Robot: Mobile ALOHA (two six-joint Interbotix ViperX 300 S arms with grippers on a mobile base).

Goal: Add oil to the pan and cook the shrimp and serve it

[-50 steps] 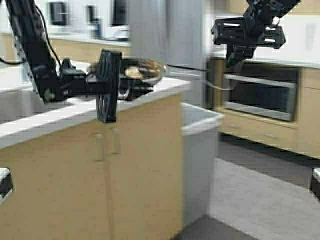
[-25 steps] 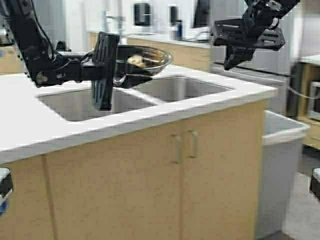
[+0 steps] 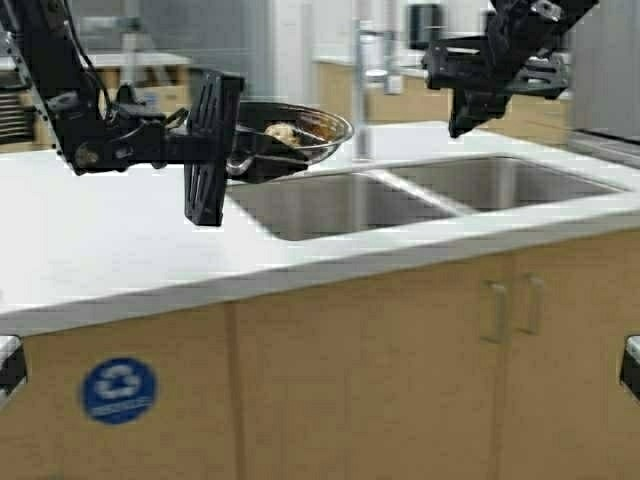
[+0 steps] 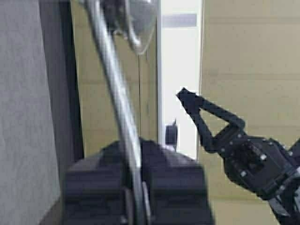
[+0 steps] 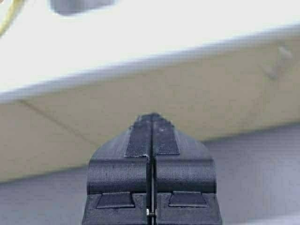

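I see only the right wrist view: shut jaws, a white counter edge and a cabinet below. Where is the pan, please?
Observer: The left gripper holds the pan by its handle, raised above the counter near the sink.
Operator: Is the shrimp inside it?
Observer: Yes, the shrimp lies inside the pan.
Operator: And where is my right gripper compared with the pan?
Observer: The right gripper hangs higher than the pan and to its right, clearly apart from it.
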